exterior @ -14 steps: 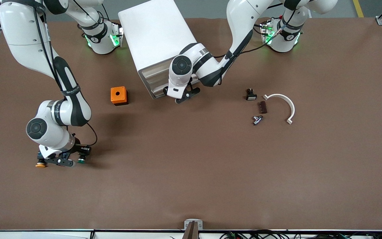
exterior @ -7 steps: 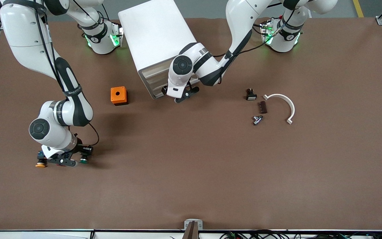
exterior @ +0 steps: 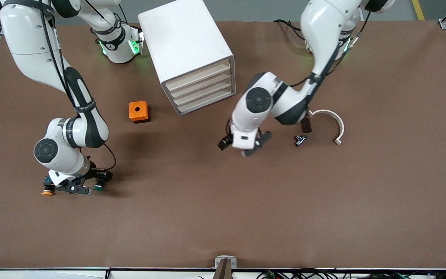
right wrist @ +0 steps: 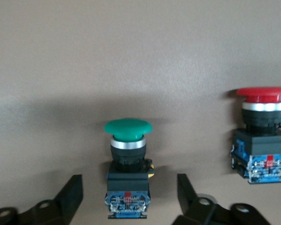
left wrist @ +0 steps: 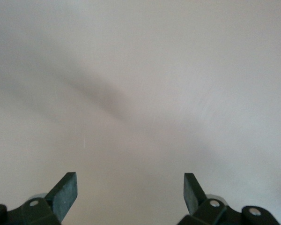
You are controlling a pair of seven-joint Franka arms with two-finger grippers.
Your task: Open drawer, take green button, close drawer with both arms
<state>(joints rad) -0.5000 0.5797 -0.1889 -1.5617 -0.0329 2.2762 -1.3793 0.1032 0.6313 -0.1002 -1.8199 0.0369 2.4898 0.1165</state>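
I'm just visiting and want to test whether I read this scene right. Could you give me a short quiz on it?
1. True or false: one drawer of the cabinet stands pulled out.
2. Which cap colour stands between the right gripper's fingers? A red, B green, C orange.
3. Fill in: the left gripper hangs over the bare table with its fingers ____.

Key: 1 false, all four drawers are shut. 2 B, the green button, not gripped. 3 open.
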